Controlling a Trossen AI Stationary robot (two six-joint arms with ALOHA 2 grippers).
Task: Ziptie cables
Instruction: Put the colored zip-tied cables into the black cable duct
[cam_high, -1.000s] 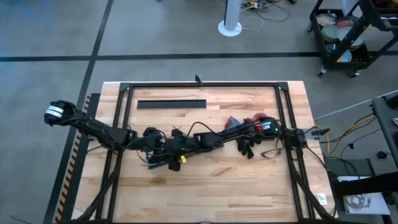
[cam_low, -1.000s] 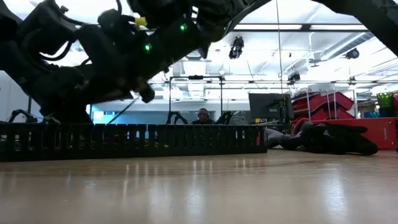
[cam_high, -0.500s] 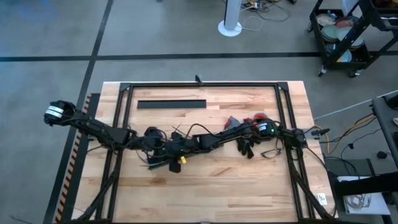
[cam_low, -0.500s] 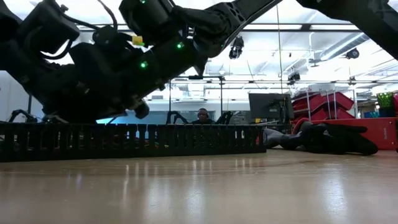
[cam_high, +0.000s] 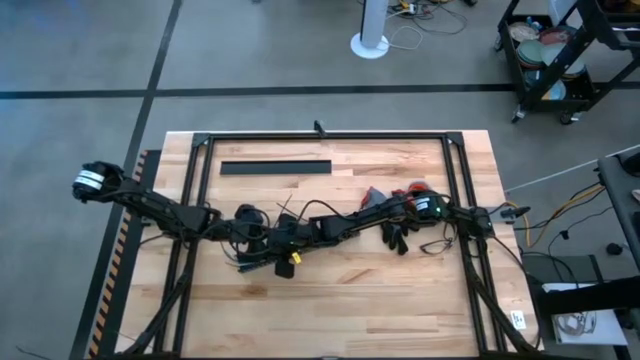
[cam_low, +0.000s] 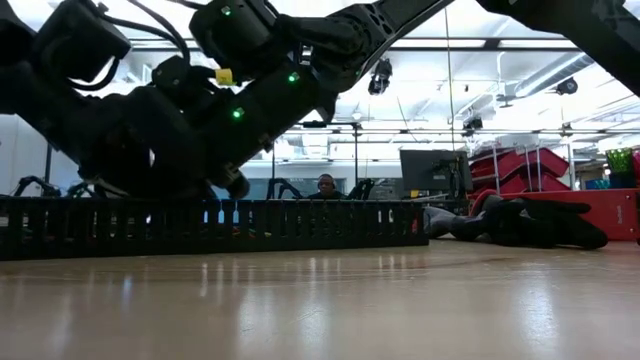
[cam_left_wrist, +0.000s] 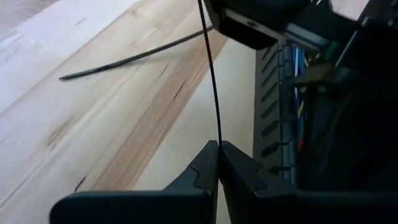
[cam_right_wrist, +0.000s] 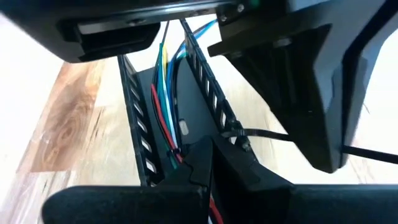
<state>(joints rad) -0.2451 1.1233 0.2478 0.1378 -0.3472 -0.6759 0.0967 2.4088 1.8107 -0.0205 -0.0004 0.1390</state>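
On the pale wood counter (cam_high: 400, 290), with a grey floor and a monitor-lined room beyond, the left end effector (cam_left_wrist: 217, 149) pinches a thin ziptie (cam_left_wrist: 210, 74), while the right end effector (cam_right_wrist: 213, 149) is clenched over coloured cables (cam_right_wrist: 166, 87) in the duct (cam_right_wrist: 140, 130).

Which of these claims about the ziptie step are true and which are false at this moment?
1. The left gripper has its fingers shut on a thin dark ziptie. True.
2. A ziptie end sticks out from the duct over the table. True.
3. The cables in the black duct are all grey. False: red, blue, green and yellow ones show.
4. The right gripper waits at the table's edge, far from the left one. False: both meet over the duct, left of the table's middle.
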